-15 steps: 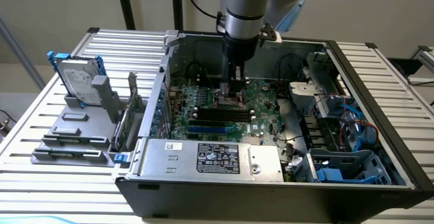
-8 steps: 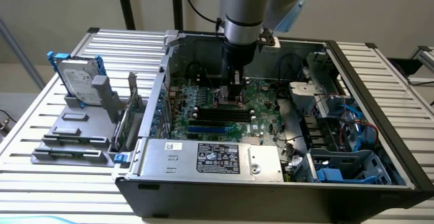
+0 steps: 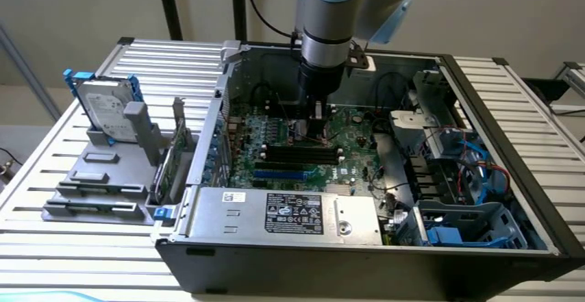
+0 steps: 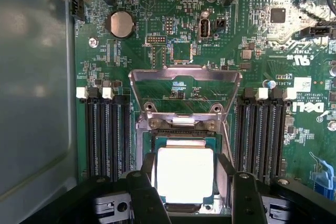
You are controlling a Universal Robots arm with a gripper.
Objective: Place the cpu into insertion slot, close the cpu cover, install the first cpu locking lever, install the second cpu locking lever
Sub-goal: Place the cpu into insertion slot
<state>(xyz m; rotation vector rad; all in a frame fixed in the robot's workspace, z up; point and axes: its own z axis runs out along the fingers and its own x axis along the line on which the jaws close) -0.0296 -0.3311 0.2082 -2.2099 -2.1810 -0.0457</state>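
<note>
cpu [image 4: 185,177] at insertion slot [image 4: 211,137], slot mostly hidden | cpu cover [image 4: 184,73] raised | claw [image 4: 187,163] grip: cannot tell

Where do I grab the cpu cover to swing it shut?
Probably by the free cross-bar of the cpu cover, opposite its hinge, approached from above: the frame stands tilted open, so that thin bar sits clear of the motherboard.

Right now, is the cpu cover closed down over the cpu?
No, the cpu cover stands hinged open away from the insertion slot, leaving the silvery face of the cpu bare.
</note>
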